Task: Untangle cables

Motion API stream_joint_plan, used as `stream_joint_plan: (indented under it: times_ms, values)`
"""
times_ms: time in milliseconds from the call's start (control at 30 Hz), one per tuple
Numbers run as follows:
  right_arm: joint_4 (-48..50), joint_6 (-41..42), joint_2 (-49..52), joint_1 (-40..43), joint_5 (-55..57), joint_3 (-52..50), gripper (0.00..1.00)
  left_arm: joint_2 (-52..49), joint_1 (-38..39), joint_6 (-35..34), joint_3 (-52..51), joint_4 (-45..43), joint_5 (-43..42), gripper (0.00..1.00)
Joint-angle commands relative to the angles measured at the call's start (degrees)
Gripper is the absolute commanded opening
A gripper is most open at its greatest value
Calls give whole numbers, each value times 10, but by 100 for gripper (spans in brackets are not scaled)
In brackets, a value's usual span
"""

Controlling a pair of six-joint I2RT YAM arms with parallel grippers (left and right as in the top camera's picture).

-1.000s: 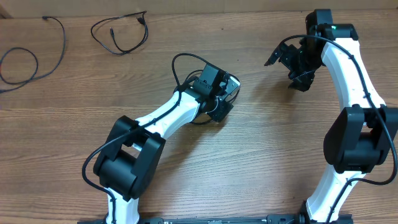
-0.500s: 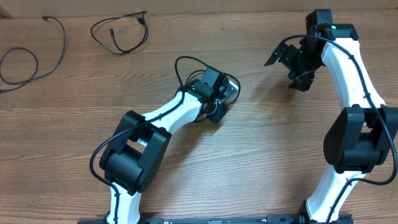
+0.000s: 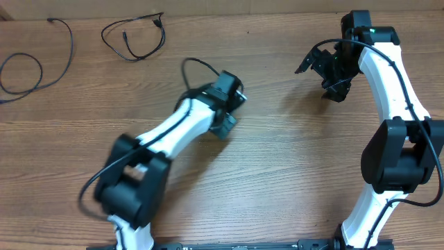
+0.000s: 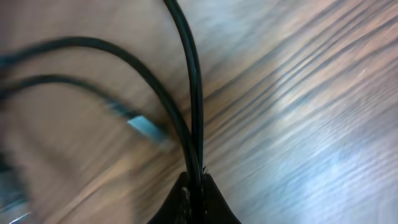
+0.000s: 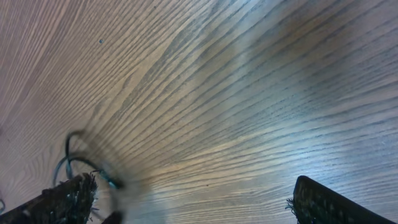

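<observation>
- Brown wood-grain counter (image 3: 291, 173) fills every view. Near the front edge stand only the two arm bases, and no cable lies there.
- Smeared in the overhead view, the left arm (image 3: 173, 128) is clearly in motion. Compared with one second ago, its wrist has gone to the left, away from the middle of the counter.
- One second ago the left fingers (image 4: 174, 210) were apart. Now they are pressed together on the held cable (image 4: 196, 93), and two of its black strands run out from between the tips. A small silver plug (image 4: 146, 127) sits on a strand beside them, blurred.
- From above, this cable is almost hidden under the left wrist, so I cannot tell how much of it rests on the wood.
- On the right side, the right fingers (image 5: 65, 202) stand wide apart with nothing between them, above bare wood, in the same place as before. A blurred thin loop (image 5: 78, 155) shows far off in that view. I think it is the held cable, but this is not sure.
- At the far left, the looped cable (image 3: 127, 45) and the edge cable (image 3: 71, 43) lie well apart from each other and have not moved.
- My judgement: the third cable is only just gripped and two are already separate, so what remains is to bring this one to free wood and lay it out.
</observation>
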State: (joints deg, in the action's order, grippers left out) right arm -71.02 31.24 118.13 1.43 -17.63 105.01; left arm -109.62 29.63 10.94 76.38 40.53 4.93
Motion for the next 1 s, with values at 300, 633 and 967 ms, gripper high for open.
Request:
stream_joint_plan:
  times_ms: [300, 633, 967]
  values:
    - [2, -2, -21, 2, 0, 14, 100, 259, -193, -82, 7, 182, 151, 4]
    - [2, -2, -21, 2, 0, 14, 100, 294, -422, -226, 7, 235, 288, 4]
    - [2, -2, -21, 2, 0, 14, 100, 270, -461, -238, 6, 99, 160, 4]
